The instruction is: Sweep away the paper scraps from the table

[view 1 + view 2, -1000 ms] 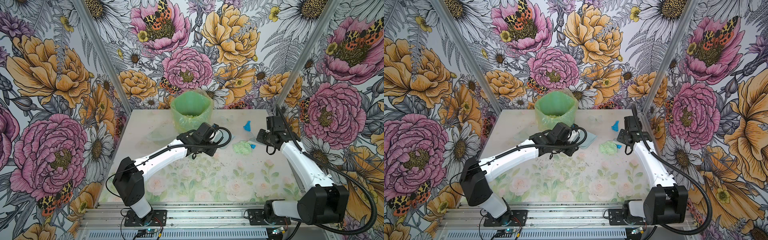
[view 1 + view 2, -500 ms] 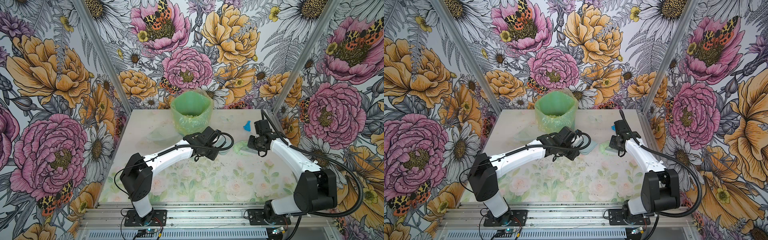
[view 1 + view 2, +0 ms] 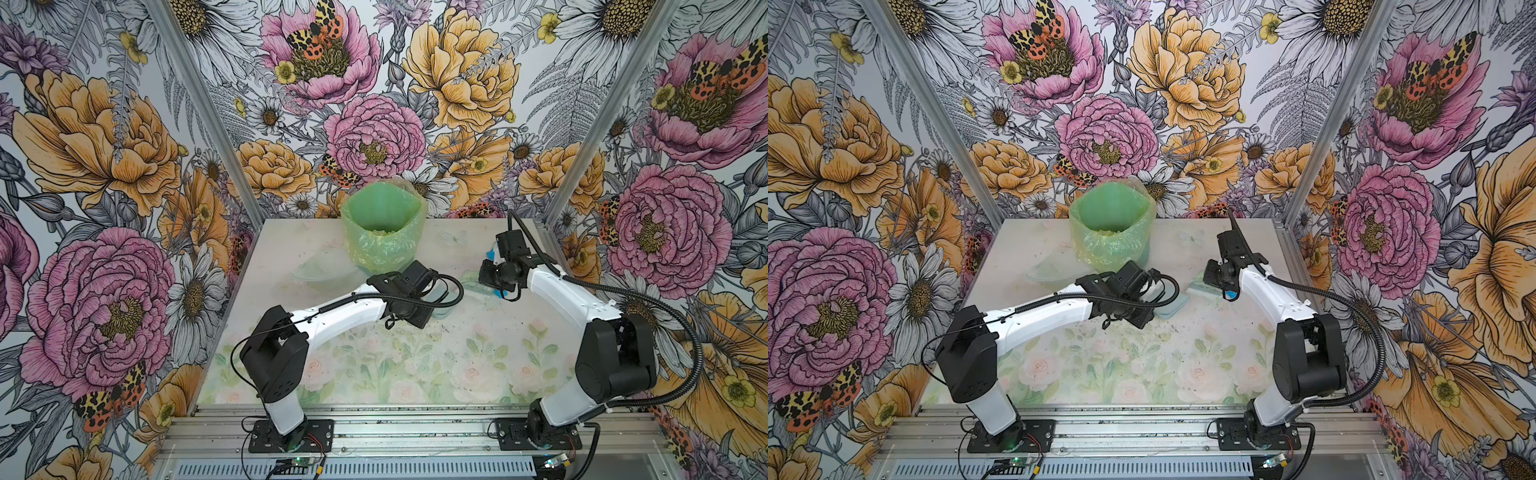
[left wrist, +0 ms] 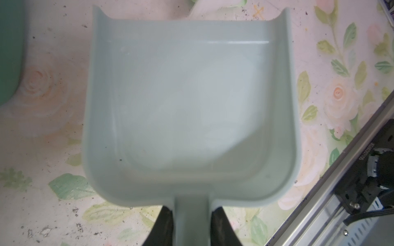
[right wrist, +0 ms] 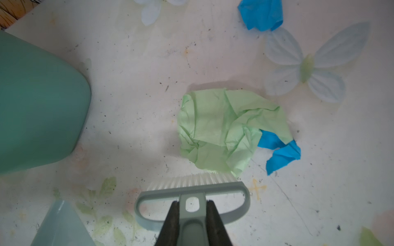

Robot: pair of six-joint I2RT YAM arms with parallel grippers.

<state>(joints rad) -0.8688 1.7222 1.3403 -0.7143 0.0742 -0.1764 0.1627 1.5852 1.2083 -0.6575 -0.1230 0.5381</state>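
Pinching empty dustpan (image 4: pixel 191 106) by handle in left pincer (image 4: pixel 191 213), brush (image 5: pixel 191 180) in right pincer (image 5: pixel 193 213). To sweep at table's (image 5: pixel 138 64) 2 o'clock: pale green scrap (image 5: pixel 223 127), two blue scraps (image 5: pixel 281 153).

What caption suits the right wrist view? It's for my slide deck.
Right gripper shut on the brush, bristles at the edge of a pale green scrap, a blue scrap beside it.
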